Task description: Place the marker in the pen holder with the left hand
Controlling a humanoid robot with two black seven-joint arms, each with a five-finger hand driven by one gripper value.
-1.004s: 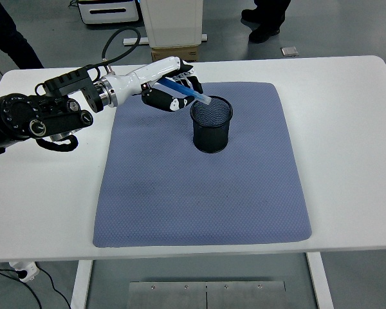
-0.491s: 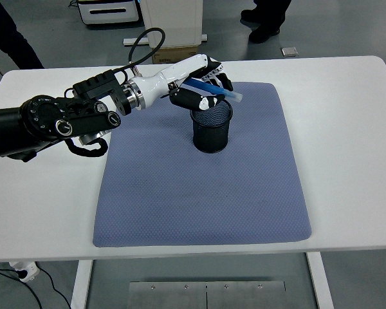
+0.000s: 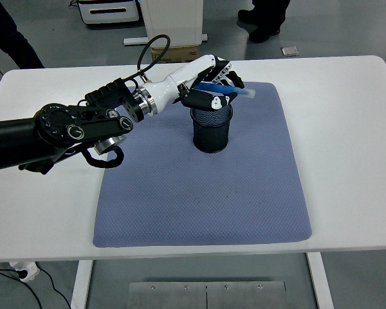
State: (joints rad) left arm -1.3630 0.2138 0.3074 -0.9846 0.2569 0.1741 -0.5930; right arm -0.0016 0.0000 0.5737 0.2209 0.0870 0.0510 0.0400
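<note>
You have one marker [image 3: 228, 93] here, blue with a pale tip. It lies almost flat in the air, just above the rim of the one pen holder [image 3: 211, 127], and its tip sticks out past the rim to the right. The left robot hand [image 3: 211, 80] has its fingers [image 3: 207, 100] curled around the marker and is pinching it. The marker is not inside the cup yet.

The pen holder is a black mesh cup standing upright. You cannot see anything inside it, but the robot hand hides part of its mouth. The cup sits on one blue-grey mat [image 3: 206, 199], toward the mat's far edge. The mat lies flat on the white counter [image 3: 347, 129].

Since half a second ago, the left robot hand has moved a bit more to the right, so it now sits right over the cup. The marker tip has moved farther right too. The cup and the mat have stayed put.

A person's dark shoes [image 3: 264, 19] stand on the floor beyond the counter.
</note>
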